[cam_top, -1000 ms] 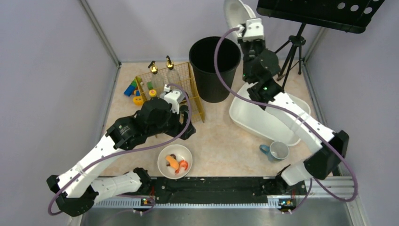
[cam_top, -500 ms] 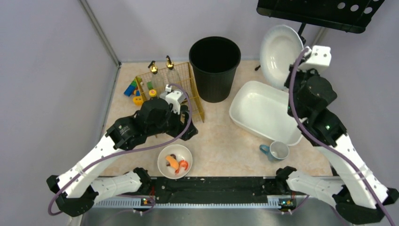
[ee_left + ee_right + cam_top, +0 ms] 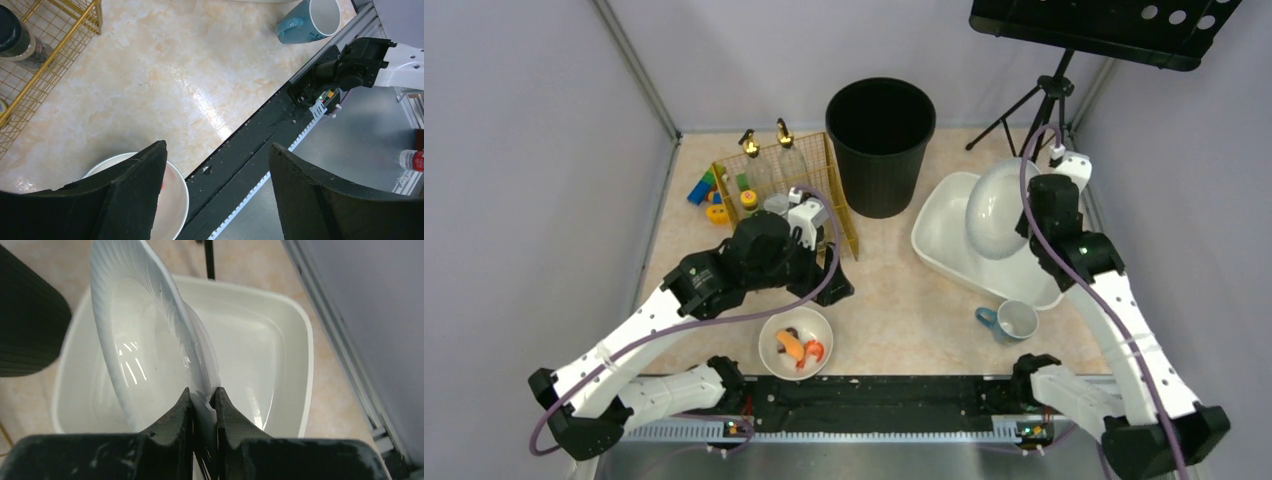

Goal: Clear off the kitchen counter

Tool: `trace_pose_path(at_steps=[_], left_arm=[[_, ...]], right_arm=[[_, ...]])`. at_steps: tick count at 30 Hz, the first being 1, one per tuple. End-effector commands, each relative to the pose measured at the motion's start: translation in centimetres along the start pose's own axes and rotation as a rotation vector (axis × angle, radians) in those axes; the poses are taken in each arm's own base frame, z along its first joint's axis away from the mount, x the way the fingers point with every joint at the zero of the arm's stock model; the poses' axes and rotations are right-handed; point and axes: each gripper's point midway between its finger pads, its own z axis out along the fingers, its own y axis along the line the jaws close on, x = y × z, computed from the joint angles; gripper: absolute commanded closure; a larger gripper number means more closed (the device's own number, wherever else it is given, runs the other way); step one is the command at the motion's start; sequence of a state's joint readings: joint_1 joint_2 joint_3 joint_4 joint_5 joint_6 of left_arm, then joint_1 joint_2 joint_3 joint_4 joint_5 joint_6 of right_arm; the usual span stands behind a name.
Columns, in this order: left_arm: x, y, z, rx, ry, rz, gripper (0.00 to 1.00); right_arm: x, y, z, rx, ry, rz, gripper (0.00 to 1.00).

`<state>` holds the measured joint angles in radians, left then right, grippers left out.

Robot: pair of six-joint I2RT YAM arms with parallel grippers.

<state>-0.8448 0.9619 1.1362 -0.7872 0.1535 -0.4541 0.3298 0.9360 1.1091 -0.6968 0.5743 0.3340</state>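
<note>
So our right gripper (image 3: 202,395) is pinched tight on the rim of the white plate (image 3: 150,340), tilted on edge right over the white tub (image 3: 285,340) — we can't tell if plate and tub touch. Our left gripper (image 3: 216,150) hangs with jaws spread wide and nothing between them, above the kitchen counter (image 3: 894,290) just by the bowl (image 3: 771,328) with orange and red bits in it. The counter — beige, marbled — carries the tub, the bowl, a blue mug (image 3: 996,322), a black bin (image 3: 869,185) and a gold wire basket (image 3: 834,190).
</note>
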Motion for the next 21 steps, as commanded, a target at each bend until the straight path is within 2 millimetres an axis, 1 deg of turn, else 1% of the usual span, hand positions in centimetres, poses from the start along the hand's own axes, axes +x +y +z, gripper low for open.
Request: trace_pose_path(at_steps=[1,4,8,10,11,12,14,17,21], left_arm=[[-0.7,-0.9,0.0,0.055,-0.050,-0.005,0.21],[-0.2,-0.8,0.1,0.061,-0.044,-0.013,0.21],[0.1,-0.6,0.1,0.059,-0.046,-0.018,0.21],[0.2,-0.5,0.2,0.058,-0.045,-0.021,0.21],[0.3,-0.5,0.3,0.061,-0.044,-0.022,0.21],[0.3,-0.5,0.4,0.061,-0.044,-0.025,0.21],[0.5,-0.5,0.5,0.062,-0.040,-0.029,0.21],[0.5,-0.3,0.6,0.057,-0.039,-0.029,0.21],[0.4,-0.2,0.5,0.047,-0.043,-0.024,0.21]], right_arm=[[-0.1,1.6,3.0,-0.122,0.010,0.201,1.00],[2.9,1.9,5.6,-0.158,0.098,0.241,1.00],[6.5,2.3,7.8,-0.204,0.183,0.306,1.00],[7.7,2.5,8.4,-0.223,0.210,0.327,1.00],[8.0,1.7,9.2,-0.199,0.209,0.347,1.00],[8.6,1.4,9.7,-0.189,0.214,0.358,1.00],[9.9,1.7,10.5,-0.211,0.245,0.396,1.00],[12.4,1.4,12.3,-0.204,0.304,0.492,1.00],[15.4,1.2,13.9,-0.200,0.371,0.618,1.00]])
